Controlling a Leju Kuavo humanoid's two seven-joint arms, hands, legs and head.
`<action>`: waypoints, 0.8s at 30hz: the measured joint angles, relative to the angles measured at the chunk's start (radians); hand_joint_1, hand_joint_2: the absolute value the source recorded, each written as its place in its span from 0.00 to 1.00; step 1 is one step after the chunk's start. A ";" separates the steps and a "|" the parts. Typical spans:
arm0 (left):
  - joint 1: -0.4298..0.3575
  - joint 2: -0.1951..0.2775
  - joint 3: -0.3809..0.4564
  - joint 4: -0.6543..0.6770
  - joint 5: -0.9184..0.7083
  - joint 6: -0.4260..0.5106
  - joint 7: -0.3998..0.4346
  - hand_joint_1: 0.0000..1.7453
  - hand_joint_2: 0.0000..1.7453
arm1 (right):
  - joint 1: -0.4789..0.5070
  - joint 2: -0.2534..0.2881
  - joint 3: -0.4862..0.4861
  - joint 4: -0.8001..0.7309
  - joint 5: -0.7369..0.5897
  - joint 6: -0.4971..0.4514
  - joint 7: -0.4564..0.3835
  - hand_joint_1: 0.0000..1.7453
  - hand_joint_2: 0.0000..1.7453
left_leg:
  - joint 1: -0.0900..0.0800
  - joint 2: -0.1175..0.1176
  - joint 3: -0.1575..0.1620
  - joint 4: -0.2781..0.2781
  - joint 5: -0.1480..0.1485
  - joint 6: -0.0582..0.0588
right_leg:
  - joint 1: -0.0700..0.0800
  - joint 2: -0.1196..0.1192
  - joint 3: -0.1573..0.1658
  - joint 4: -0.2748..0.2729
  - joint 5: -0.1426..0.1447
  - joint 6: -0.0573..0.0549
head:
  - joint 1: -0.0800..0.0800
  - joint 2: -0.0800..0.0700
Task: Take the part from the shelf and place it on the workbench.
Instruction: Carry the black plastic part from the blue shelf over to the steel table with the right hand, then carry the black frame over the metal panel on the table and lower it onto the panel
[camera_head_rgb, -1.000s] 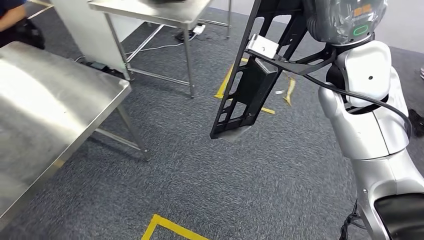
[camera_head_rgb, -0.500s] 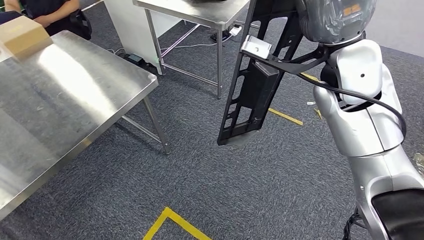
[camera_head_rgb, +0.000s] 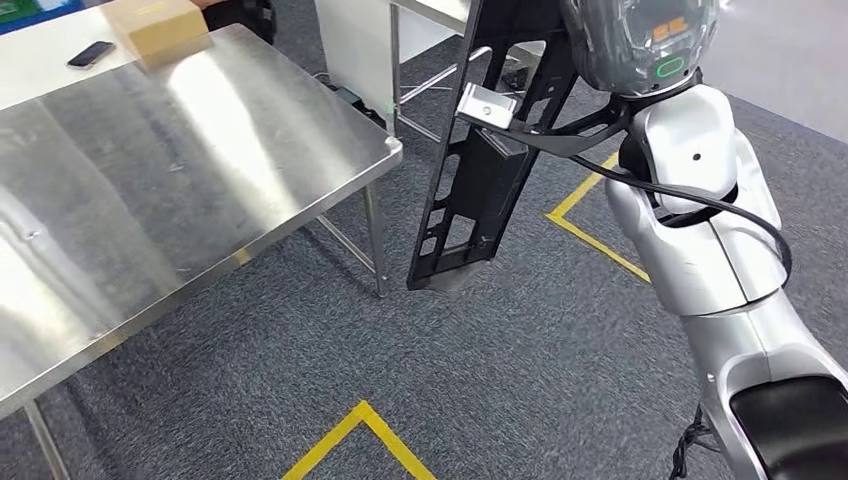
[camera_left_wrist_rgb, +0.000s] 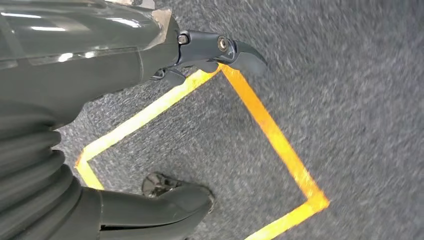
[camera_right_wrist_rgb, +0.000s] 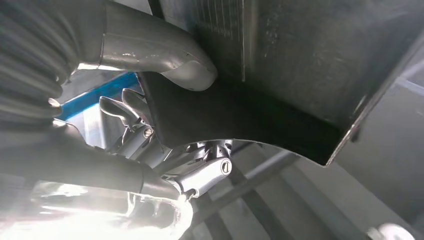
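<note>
A long black frame-shaped part (camera_head_rgb: 470, 190) with a small silver bracket hangs upright in the head view, its lower end over the grey carpet just right of the workbench corner. My right hand (camera_right_wrist_rgb: 150, 125) grips the part (camera_right_wrist_rgb: 300, 65) at its upper end, thumb on one face and fingers curled under its edge. The steel workbench (camera_head_rgb: 200, 180) fills the left of the head view. My left hand (camera_left_wrist_rgb: 100, 75) hangs over the carpet with its fingers apart and nothing in it.
A cardboard box (camera_head_rgb: 158, 28) and a dark phone (camera_head_rgb: 89, 53) lie at the workbench's far end. A second steel table (camera_head_rgb: 430, 15) and a white cabinet (camera_head_rgb: 350, 40) stand behind it. Yellow tape (camera_head_rgb: 360, 430) marks the carpet.
The whole view has turned: the workbench now reaches much further to the right and sits closer to the part. The part stays in my right hand, still hanging upright.
</note>
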 joint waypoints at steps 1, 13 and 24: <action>-0.003 0.001 0.000 0.000 0.001 -0.004 0.003 0.00 1.00 | 0.001 0.001 0.003 0.010 0.001 -0.009 0.000 1.00 1.00 | 0.000 -0.016 0.000 0.000 0.000 0.002 | -0.001 0.009 -0.036 0.065 -0.019 0.000 | 0.001 0.000; -0.005 0.006 -0.015 0.001 0.005 -0.005 0.020 0.00 1.00 | -0.022 0.051 0.027 0.098 -0.010 -0.043 -0.017 1.00 1.00 | 0.000 -0.093 -0.033 0.041 -0.021 -0.043 | -0.016 0.033 0.069 -0.194 0.118 -0.013 | -0.005 0.000; -0.013 0.010 -0.018 0.002 0.006 -0.004 0.020 0.00 1.00 | -0.038 0.064 0.035 0.119 -0.011 -0.045 -0.019 1.00 1.00 | 0.002 0.087 -0.008 0.008 -0.004 -0.050 | 0.005 -0.099 0.094 -0.196 0.090 -0.009 | -0.011 0.000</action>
